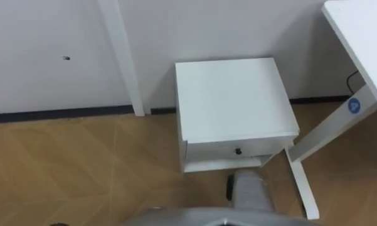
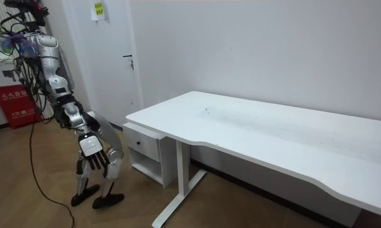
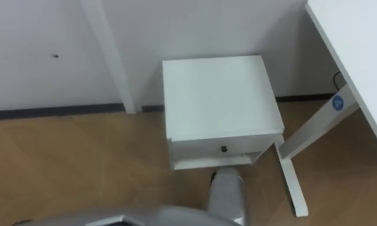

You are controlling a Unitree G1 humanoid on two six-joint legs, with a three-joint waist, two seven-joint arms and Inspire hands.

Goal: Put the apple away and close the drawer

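Flat white drawer (image 1: 213,151), round dark knob (image 1: 238,151)

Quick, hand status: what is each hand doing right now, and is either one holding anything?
Left hand: cannot be told.
Right hand: open, hanging relaxed, holding nothing.

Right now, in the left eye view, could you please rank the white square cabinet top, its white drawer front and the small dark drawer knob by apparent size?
Largest to smallest:
White square cabinet top
White drawer front
Small dark drawer knob
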